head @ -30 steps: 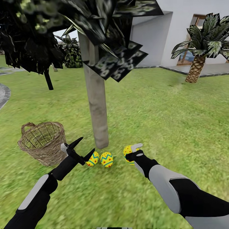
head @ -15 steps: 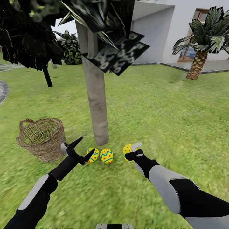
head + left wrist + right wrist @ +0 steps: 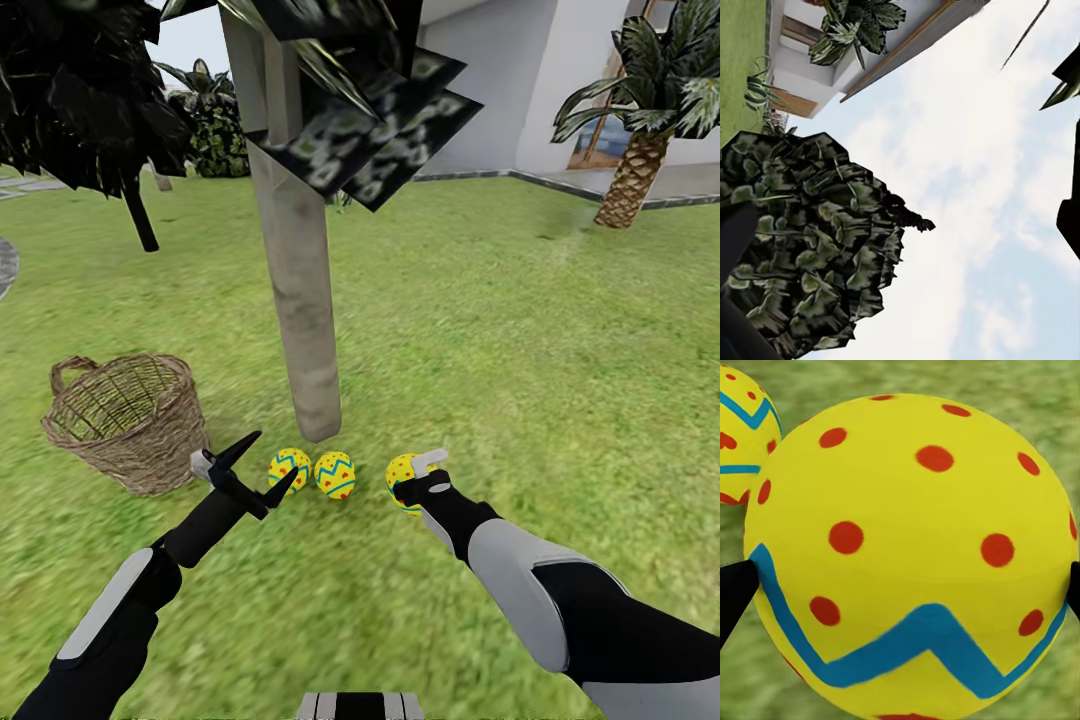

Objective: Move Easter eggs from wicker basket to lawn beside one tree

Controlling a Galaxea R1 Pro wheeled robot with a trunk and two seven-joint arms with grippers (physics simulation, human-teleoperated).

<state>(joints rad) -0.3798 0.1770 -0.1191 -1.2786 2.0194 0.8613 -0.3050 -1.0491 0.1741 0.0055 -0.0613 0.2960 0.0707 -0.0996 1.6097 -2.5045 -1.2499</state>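
My right tool (image 3: pixel 412 484) grips the third egg (image 3: pixel 402 474) at lower centre; I'd lower it onto the lawn (image 3: pixel 520 330) before letting go. Left tool (image 3: pixel 254 462) gapes wide.

Lawn (image 3: pixel 560 340): basket (image 3: pixel 125 420), two eggs (image 3: pixel 312 473)

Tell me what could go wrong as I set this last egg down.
1. The right hand is shut on the third egg; releasing above the lawn could let it roll away from the tree.
2. The two placed eggs lie close beside it; a sideways move could knock them.
3. The open left hand hovers beside those eggs and might nudge them.
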